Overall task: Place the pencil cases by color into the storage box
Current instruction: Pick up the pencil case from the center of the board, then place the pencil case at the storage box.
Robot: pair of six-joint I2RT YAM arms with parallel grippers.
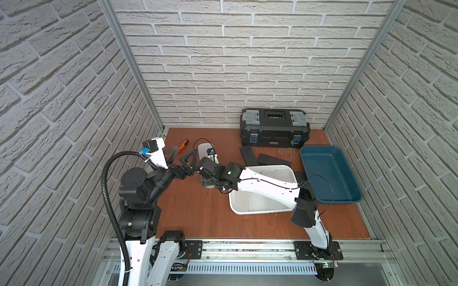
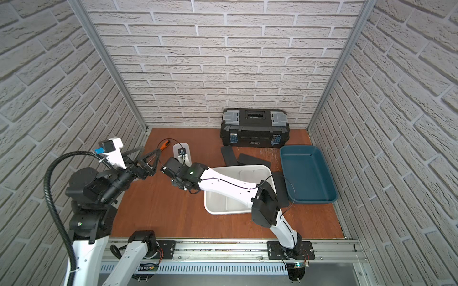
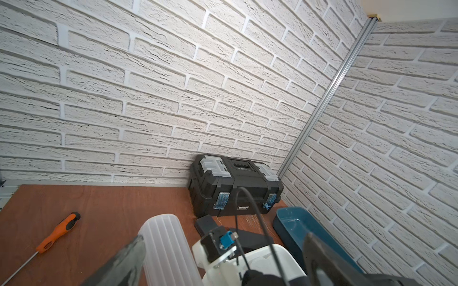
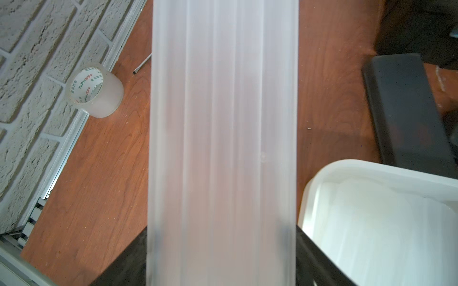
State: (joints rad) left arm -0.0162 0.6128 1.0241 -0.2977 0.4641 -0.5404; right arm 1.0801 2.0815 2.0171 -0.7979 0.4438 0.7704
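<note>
Here, the right gripper [image 4: 221,247] clasps a ribbed, frosted translucent plastic pencil case [image 4: 223,111] beside the white rectangular storage box [image 4: 352,166]; the left gripper [image 1: 183,154] gapes wide.

- Your surface is a reddish-brown wooden tabletop [image 1: 198,218].
- At the back wall you have a closed black toolbox [image 1: 274,128].
- A teal tray [image 1: 329,170] sits at the right edge, with a white storage bin [image 1: 257,211] just beside it.
- Two black pencil cases [image 1: 248,154] lie flat between toolbox and bin.
- At back left you'll see an orange-handled screwdriver [image 1: 184,144].
- A clear tape roll [image 4: 95,90] stands by the wall.
</note>
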